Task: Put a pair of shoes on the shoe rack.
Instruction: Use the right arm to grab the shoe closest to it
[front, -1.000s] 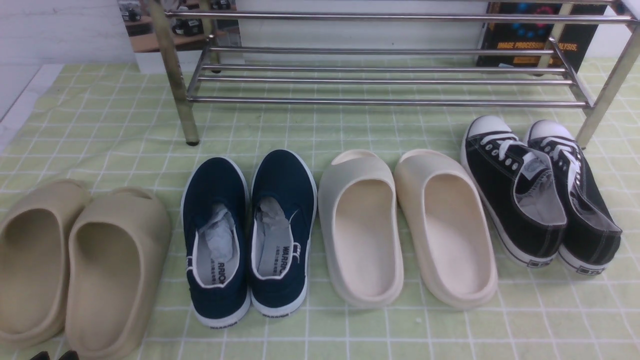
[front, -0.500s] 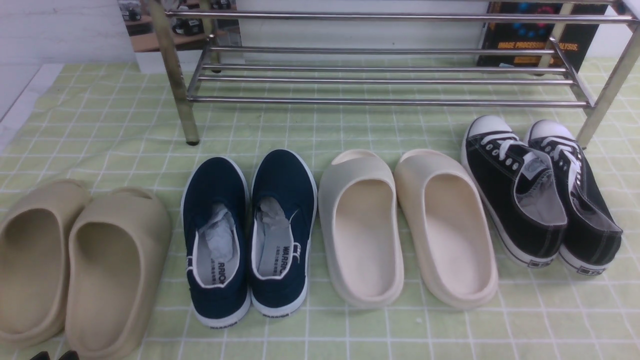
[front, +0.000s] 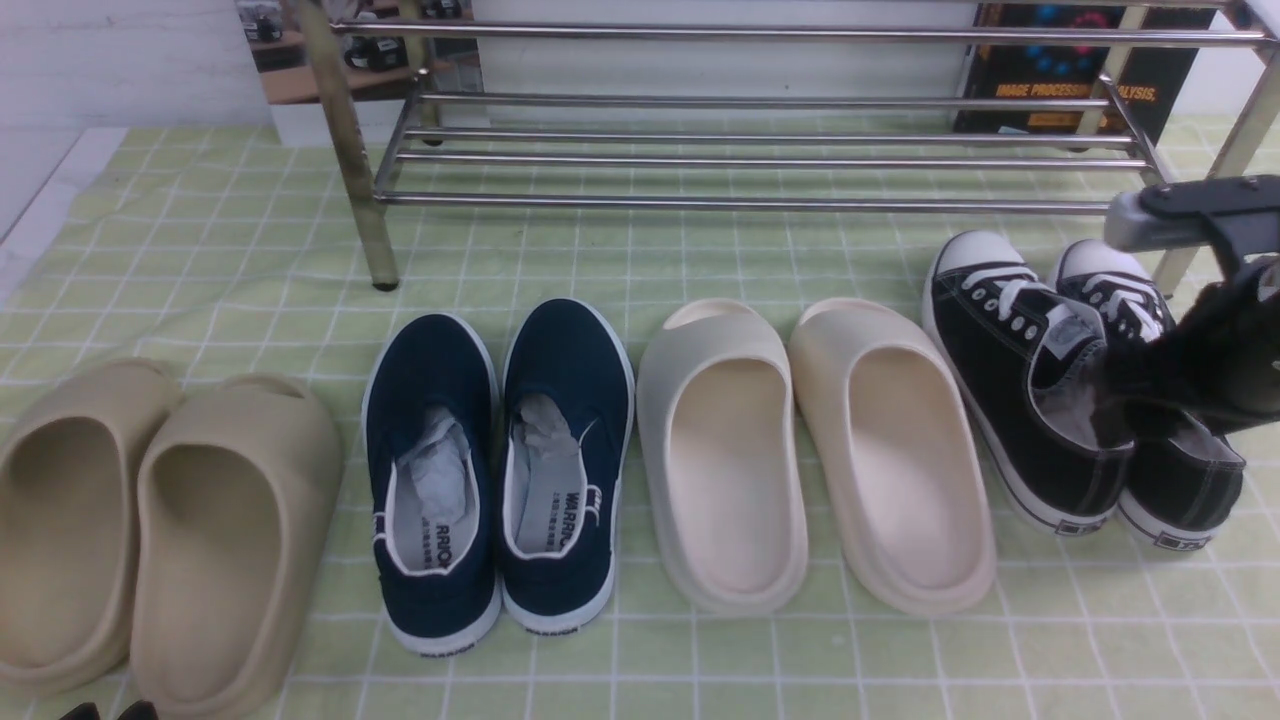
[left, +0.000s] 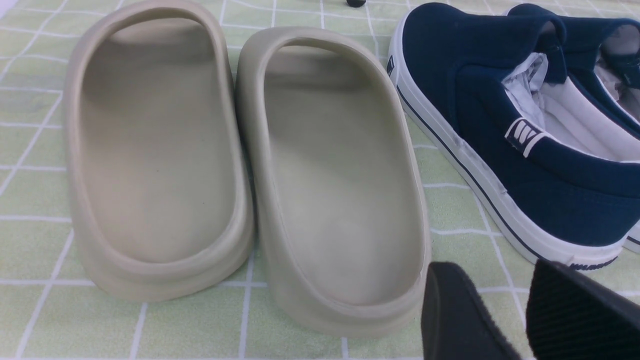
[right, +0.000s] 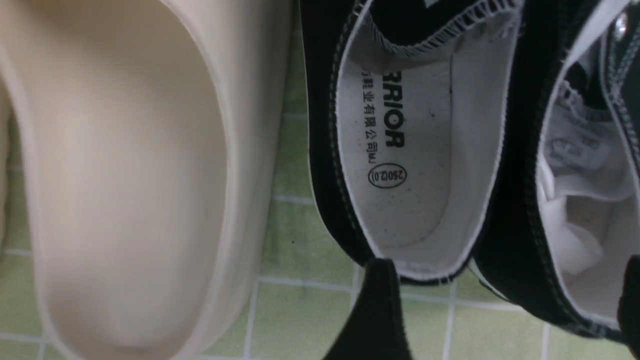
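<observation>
Since half a second earlier, the right arm had swung in from the right edge of the front view. Its right tool (right: 504, 270) hung over the black sneakers (front: 1035, 400), released, its fingers (right: 377, 305) wide apart across both heel openings and gripping nothing. Whether they touched the canvas could not be told. The sneakers sat on the desk (front: 640, 270) at the right end of the row, just before the shoe rack (front: 760, 205) and beside a cream slide (front: 890, 450). The blurred arm hid the outer sneaker's collar, and the far finger was cut off at the frame edge. The left tool (left: 492, 300) was released beside the tan slides (left: 250, 165).
</observation>
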